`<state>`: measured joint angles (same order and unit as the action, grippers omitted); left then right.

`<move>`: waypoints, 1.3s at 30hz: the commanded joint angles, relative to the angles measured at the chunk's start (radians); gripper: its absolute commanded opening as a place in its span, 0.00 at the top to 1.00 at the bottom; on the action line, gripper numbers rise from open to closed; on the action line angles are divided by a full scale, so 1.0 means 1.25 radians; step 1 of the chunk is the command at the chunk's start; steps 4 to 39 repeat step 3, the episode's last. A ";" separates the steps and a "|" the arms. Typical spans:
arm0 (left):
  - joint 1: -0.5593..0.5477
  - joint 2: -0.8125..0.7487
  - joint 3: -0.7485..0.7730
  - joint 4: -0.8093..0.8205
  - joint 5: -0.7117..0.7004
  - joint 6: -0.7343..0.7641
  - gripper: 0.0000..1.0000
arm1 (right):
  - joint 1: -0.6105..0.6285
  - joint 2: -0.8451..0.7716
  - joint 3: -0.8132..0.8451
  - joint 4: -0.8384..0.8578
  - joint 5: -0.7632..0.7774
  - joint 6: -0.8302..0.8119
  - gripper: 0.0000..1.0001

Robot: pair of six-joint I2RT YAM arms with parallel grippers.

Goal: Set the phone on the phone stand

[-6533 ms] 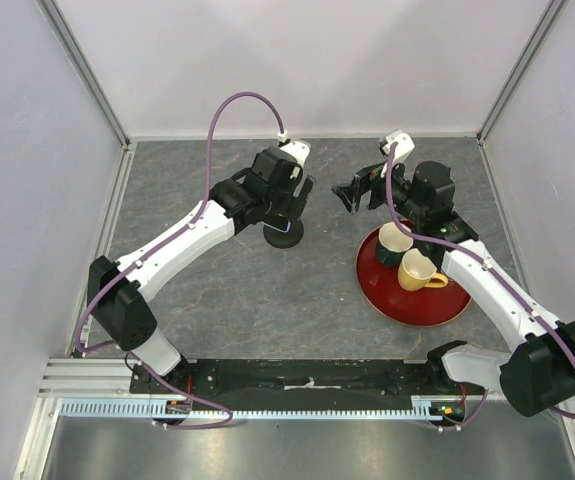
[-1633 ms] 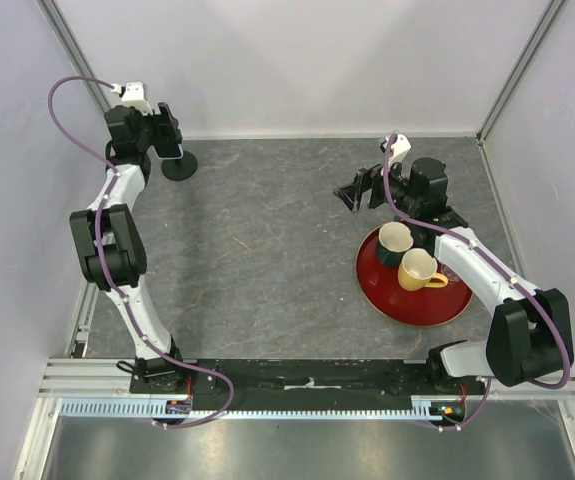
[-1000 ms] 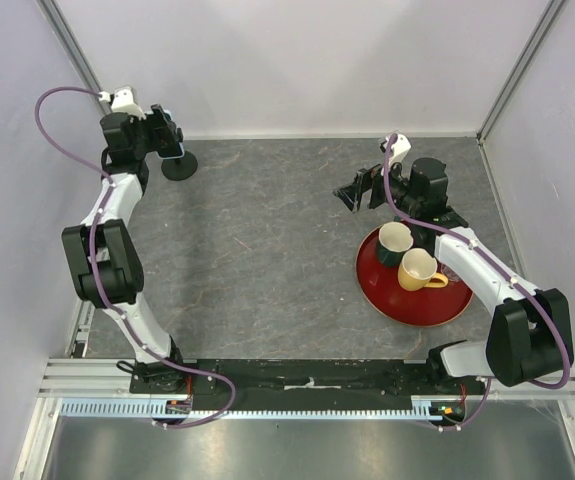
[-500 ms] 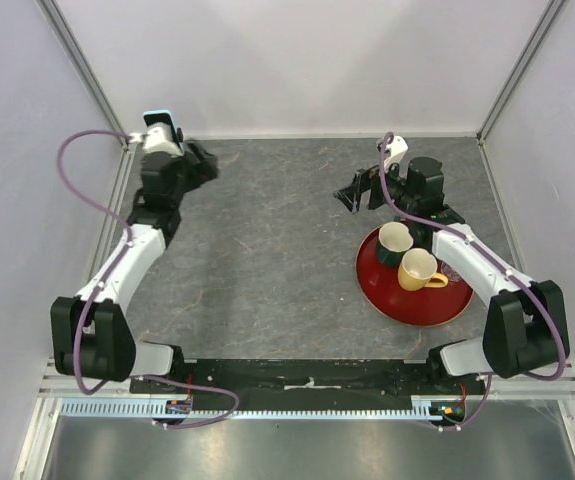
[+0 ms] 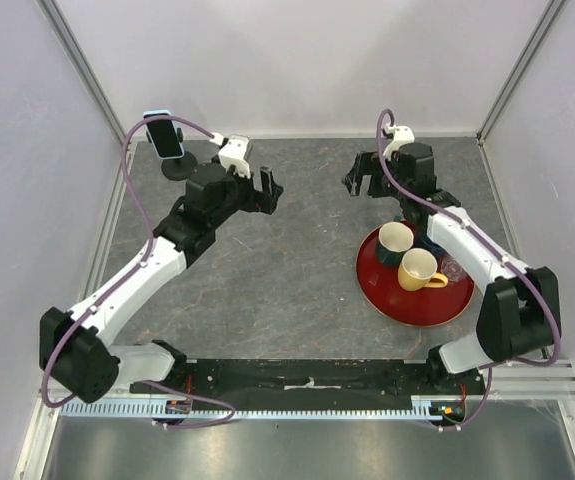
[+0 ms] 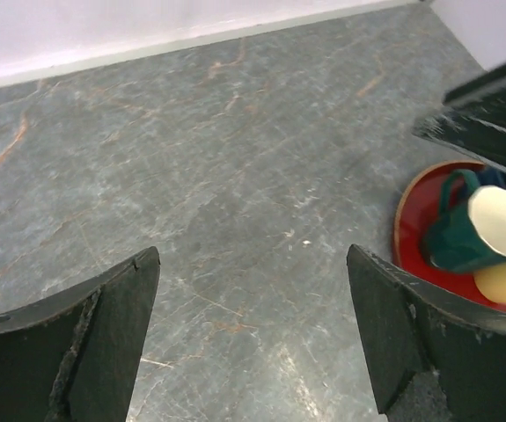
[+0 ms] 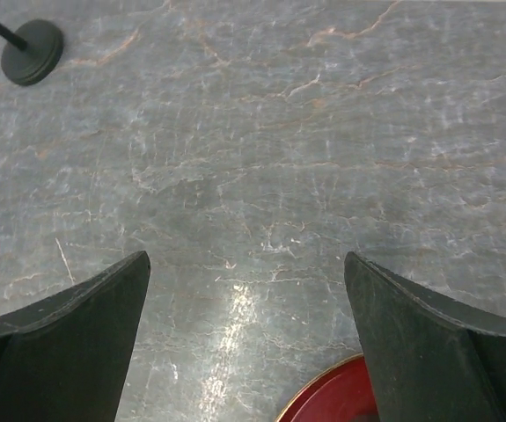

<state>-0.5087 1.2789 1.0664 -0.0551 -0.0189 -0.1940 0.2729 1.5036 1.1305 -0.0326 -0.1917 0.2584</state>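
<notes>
One phone (image 5: 165, 135) atop the phone stand (image 5: 178, 167)

Phone (image 5: 164, 135) on phone stand (image 5: 178, 168)

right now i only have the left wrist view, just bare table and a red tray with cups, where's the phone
observer: top view shows the phone up on the post of the phone stand, in the table's far left corner.
operator: anything touching it
observer: no. the left hand is out over the table, well apart from the stand, and the right hand is beyond the far side of the red tray.
operator: does the right wrist see the phone
observer: no, only the stand's round base and the bottom of its post, in that view's top left corner.
</notes>
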 commanded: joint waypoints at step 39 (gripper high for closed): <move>-0.094 -0.117 0.001 0.012 0.018 0.111 0.08 | 0.045 -0.204 -0.031 0.021 0.181 0.012 0.02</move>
